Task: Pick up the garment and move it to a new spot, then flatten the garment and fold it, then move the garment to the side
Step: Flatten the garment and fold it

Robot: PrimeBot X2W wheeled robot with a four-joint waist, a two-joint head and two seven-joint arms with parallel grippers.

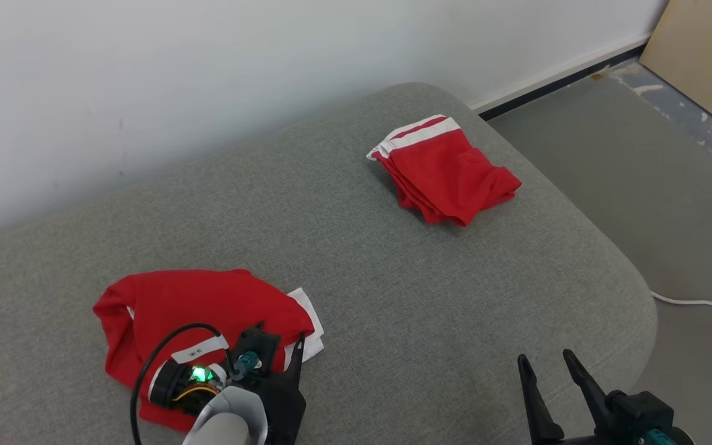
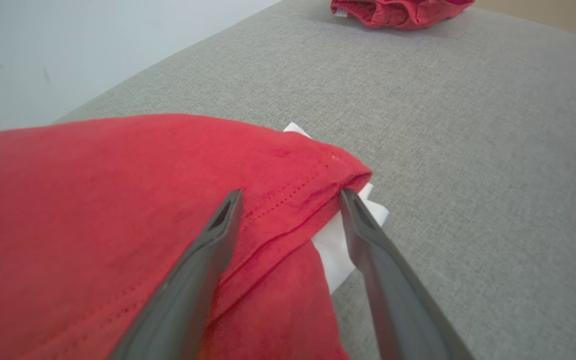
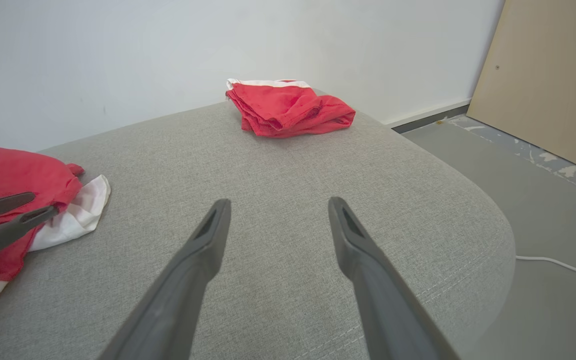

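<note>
Dark fingers of the left gripper [image 2: 290, 194] stand apart, straddling the stitched hem corner of the crumpled red garment with white trim [image 1: 195, 303], which lies at the near left of the grey fabric cushion [image 1: 393, 296]. Near the cushion's front edge, the right gripper [image 3: 278, 201] hovers over bare fabric, its jaws apart. Farther back, by the right edge, sits a folded red garment with a white band [image 1: 445, 173]. Behind it rises a white wall [image 1: 146, 74].
</note>
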